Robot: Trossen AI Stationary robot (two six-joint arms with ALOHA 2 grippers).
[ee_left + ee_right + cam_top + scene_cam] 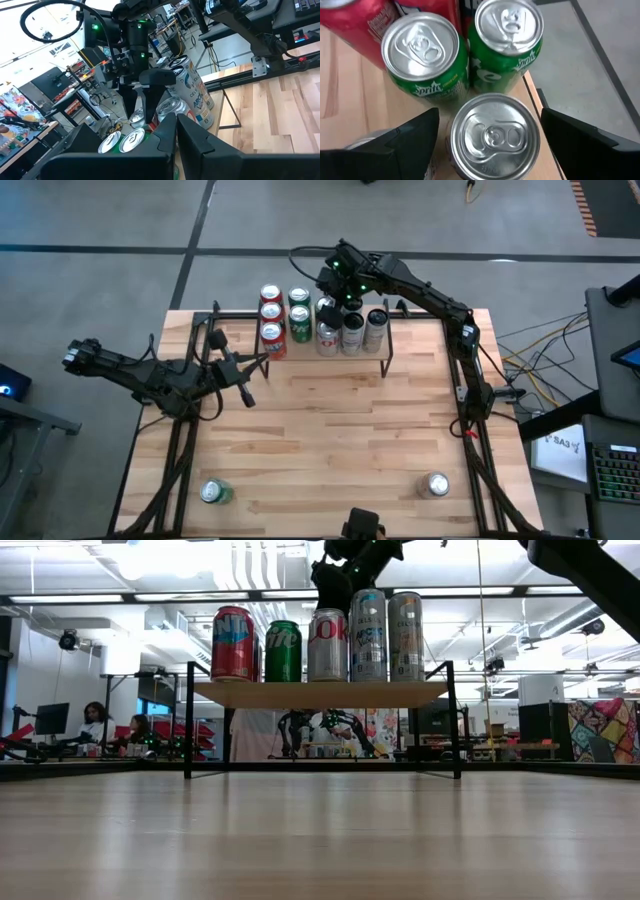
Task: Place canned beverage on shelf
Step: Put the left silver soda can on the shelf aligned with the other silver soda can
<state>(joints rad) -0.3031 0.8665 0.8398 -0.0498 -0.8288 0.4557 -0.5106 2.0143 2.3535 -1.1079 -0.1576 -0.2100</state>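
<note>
Jaws wide astride can [492, 135] at shelf [532, 92] edge.

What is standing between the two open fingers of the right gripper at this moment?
In the right wrist view, a silver-topped can stands on the shelf between the right gripper's open fingers, untouched.

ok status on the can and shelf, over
Right gripper open, above silver can on shelf. Left gripper shut, idle at table's left. Sprite cans crowd it.

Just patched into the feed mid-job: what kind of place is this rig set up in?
Probably a robotics lab or workshop: people at desks with monitors, more robot arms behind the small light-wood shelf, exposed ceiling ducts.
</note>
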